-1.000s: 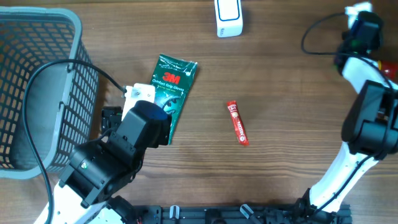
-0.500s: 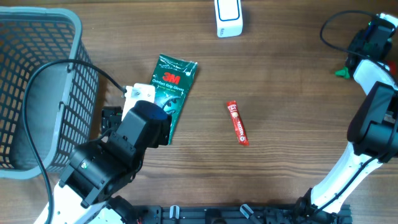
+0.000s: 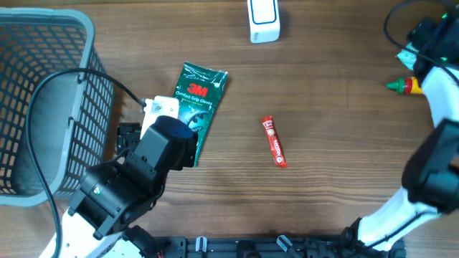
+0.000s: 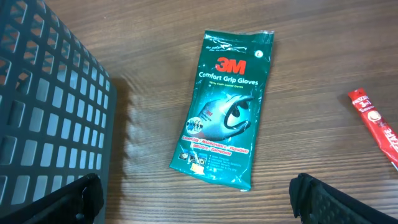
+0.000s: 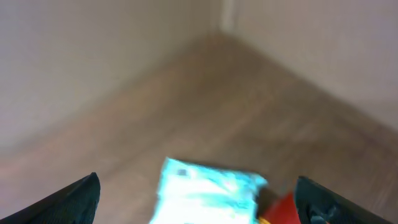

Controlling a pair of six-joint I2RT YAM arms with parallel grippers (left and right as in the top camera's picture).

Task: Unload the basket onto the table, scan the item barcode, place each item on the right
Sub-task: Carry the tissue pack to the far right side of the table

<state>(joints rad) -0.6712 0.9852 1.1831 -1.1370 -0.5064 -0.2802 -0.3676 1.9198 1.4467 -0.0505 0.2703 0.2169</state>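
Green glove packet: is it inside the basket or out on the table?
Out. The glove packet lies flat, printed side up, on the wooden table, beside the basket.

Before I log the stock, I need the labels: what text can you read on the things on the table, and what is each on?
"3M": on the green glove packet, near its top.
"Comfort Grip Gloves": on the same packet, just under the brand.
Smaller print lower on that packet: too small to read.
White print on the red sachet: too small to read.
Anything on the light blue packet: blurred, unreadable.
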